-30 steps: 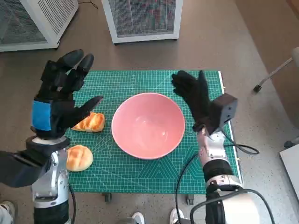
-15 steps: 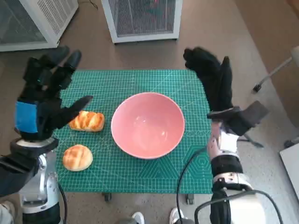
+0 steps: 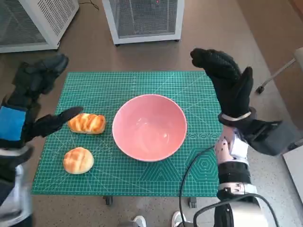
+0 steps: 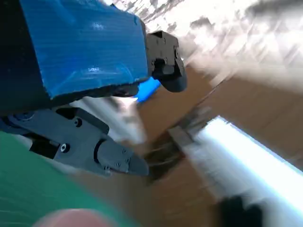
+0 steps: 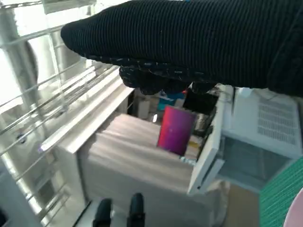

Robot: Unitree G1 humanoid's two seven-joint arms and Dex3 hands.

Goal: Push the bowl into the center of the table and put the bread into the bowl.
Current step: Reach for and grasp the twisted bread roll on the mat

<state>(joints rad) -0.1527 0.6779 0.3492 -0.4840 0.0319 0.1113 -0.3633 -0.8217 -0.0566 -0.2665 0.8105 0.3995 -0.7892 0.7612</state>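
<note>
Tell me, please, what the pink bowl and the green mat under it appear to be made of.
The pink bowl looks like smooth plastic or glazed ceramic: an even colour with a soft sheen inside, though which of the two is unclear. The green mat looks like a matte rubbery cutting mat, judging by its printed pale grid lines.

The head camera looks steeply down on the desk; both wrist cameras face outward, sharing its green edge and part of the pink bowl.
</note>
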